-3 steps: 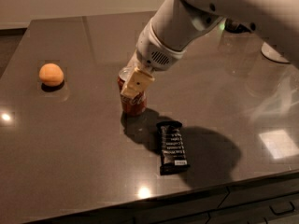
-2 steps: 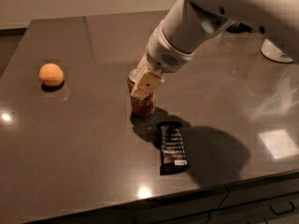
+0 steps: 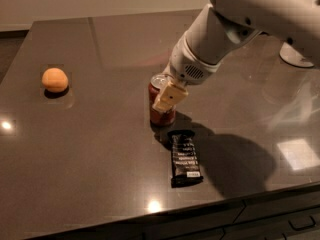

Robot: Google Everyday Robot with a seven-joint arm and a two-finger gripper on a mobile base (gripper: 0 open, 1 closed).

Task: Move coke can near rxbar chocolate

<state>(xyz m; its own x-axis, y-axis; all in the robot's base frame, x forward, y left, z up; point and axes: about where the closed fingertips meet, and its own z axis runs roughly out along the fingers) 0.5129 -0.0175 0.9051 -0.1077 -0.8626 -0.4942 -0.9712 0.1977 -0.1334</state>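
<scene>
The coke can (image 3: 159, 116) is red with a silver top. It stands upright on the dark table (image 3: 100, 149), just behind the top end of the rxbar chocolate (image 3: 185, 158). The rxbar chocolate is a flat black bar with white lettering, lying lengthwise towards the front edge. My gripper (image 3: 162, 97) comes down from the upper right and is open around the can. One pale finger (image 3: 169, 97) lies across the can's front; the other is hidden behind the can.
A round orange fruit (image 3: 55, 79) lies at the left of the table. A white base (image 3: 299, 54) stands at the back right. The table's front edge (image 3: 165, 216) runs just below the bar. My arm (image 3: 235, 24) spans the upper right.
My gripper has carried the coke can to the right and slightly forward, closer to the rxbar chocolate. The bar and the orange fruit have not moved.
</scene>
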